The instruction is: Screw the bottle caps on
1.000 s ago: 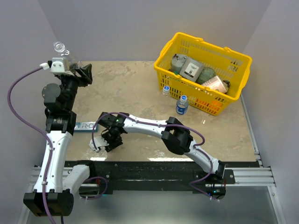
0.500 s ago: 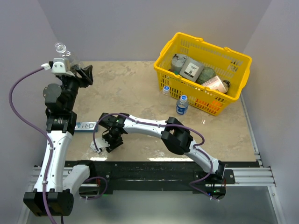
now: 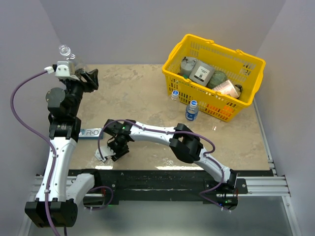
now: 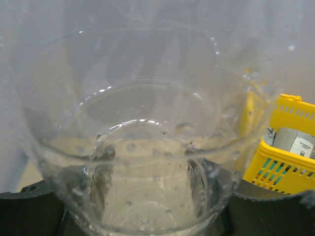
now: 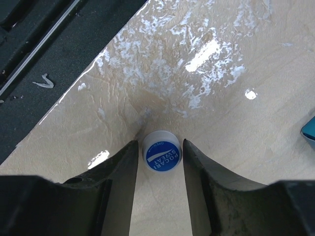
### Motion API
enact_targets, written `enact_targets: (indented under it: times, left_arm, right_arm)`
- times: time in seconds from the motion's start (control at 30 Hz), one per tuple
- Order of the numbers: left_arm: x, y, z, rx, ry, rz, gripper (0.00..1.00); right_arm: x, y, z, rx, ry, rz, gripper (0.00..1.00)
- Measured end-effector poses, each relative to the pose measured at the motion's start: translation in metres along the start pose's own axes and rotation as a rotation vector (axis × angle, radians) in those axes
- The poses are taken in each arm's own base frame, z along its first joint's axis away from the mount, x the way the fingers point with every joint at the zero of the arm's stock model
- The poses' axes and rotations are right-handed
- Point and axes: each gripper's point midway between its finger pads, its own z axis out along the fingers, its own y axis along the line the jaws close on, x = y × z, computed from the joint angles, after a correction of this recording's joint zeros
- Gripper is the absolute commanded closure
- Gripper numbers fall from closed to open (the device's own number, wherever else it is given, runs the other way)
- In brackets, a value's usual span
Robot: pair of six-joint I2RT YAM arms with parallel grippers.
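right gripper (image 5: 160, 145) rests jaws apart astride a blue pocari sweat cap (image 5: 161, 156) near the near-left corner of the table (image 5: 221, 98), while left gripper (image 3: 75, 65) clamps a clear uncapped bottle (image 4: 147, 147) aloft

I see a glossy, stone-patterned table (image 5: 231, 93); smooth blue plastic cap (image 5: 161, 154); clear, droplet-beaded plastic bottle (image 4: 138, 147); yellow plastic mesh basket (image 3: 244, 56) far right; matt black fingers (image 5: 122, 177).

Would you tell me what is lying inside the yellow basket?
The yellow basket holds a grey can, a grey container with a white label, a dark round object and a pale packet. Anything beneath them is covered.
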Motion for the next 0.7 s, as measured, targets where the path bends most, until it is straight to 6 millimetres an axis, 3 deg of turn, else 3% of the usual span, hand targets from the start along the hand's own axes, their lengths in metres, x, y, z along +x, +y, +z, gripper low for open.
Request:
enact_targets:
  times: [0.17, 0.3, 0.5, 0.6, 0.7]
  left_arm:
    - [0.003, 0.0, 0.0, -0.001, 0.011, -0.002, 1.0]
    - [0.007, 0.0, 0.001, 0.006, 0.026, -0.003, 1.0]
    - [0.026, -0.016, 0.004, 0.12, 0.065, 0.026, 1.0]
    - [0.049, -0.032, 0.006, 0.255, 0.113, 0.073, 1.0]
    - [0.08, -0.051, 0.012, 0.423, 0.185, 0.105, 1.0]
  right_arm:
    - [-0.001, 0.001, 0.001, -0.005, -0.003, -0.004, 0.69]
    - [0.0, 0.002, 0.001, -0.008, -0.002, -0.011, 0.93]
    - [0.017, 0.023, -0.016, -0.096, 0.02, 0.013, 1.0]
    - [0.04, 0.043, -0.054, -0.121, 0.022, 0.093, 1.0]
    - [0.053, 0.046, -0.127, -0.04, -0.001, 0.166, 1.0]
